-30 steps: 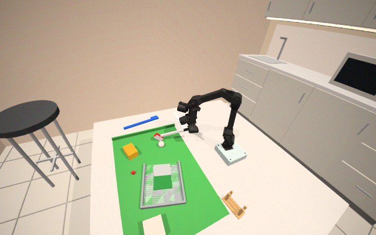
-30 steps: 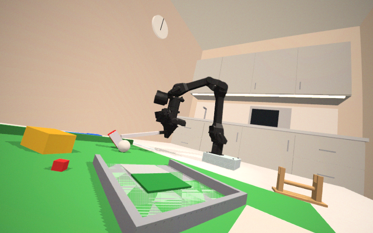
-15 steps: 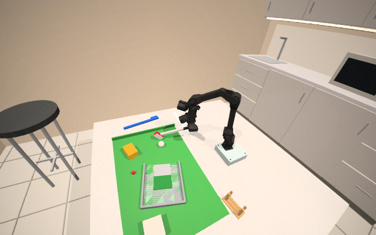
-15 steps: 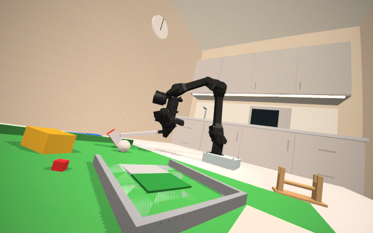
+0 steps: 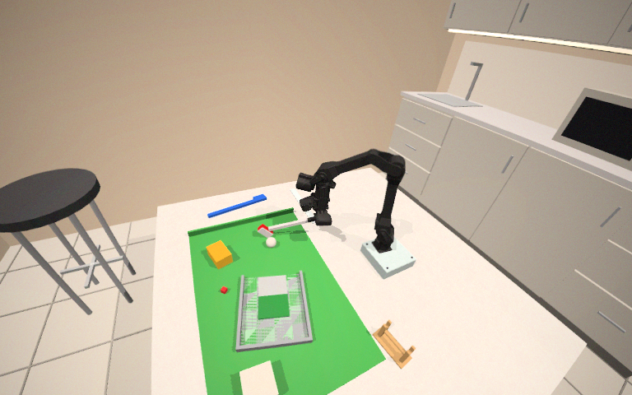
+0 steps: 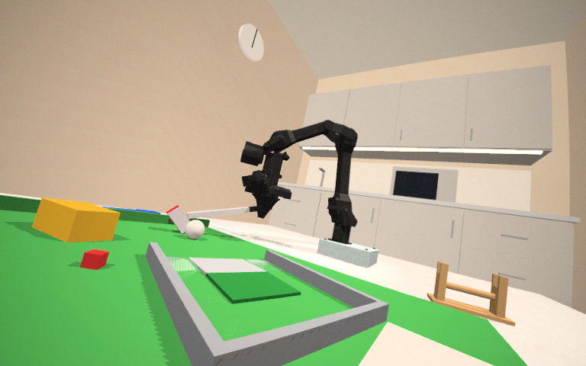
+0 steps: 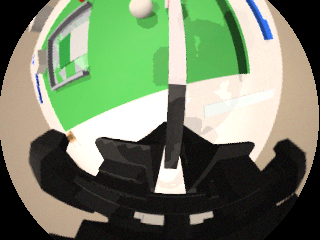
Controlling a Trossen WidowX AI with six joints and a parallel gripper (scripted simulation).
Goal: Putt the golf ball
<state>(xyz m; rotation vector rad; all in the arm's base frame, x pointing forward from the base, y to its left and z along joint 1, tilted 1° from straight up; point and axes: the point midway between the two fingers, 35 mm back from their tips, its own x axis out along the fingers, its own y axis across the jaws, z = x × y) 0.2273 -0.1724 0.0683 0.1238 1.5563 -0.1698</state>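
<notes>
My gripper (image 5: 320, 220) (image 6: 261, 210) (image 7: 171, 124) is shut on the black grip of the red putter. The putter's pale shaft (image 5: 290, 225) (image 6: 220, 212) (image 7: 177, 60) reaches out over the mat. Its tilted, red-edged head (image 5: 265, 231) (image 6: 177, 219) is just behind the ball, on the side away from the ramp; whether they touch is unclear. The white golf ball (image 5: 271, 242) (image 6: 194, 229) (image 7: 141, 7) is on the green mat. The light grey ramp (image 5: 272, 285) (image 6: 231, 265) leads up to the raised green (image 5: 273, 305) (image 6: 255, 287) (image 7: 64, 50), which bears no ball.
Grey walls (image 5: 239, 312) (image 6: 181, 302) enclose the raised green on three sides. An orange block (image 5: 218, 253) (image 6: 75, 219) and red cube (image 5: 224, 290) (image 6: 94, 259) are on the mat. A dark green rail (image 5: 242, 220), blue putter (image 5: 236, 206) and wooden stand (image 5: 393, 344) (image 6: 471, 291) lie farther out.
</notes>
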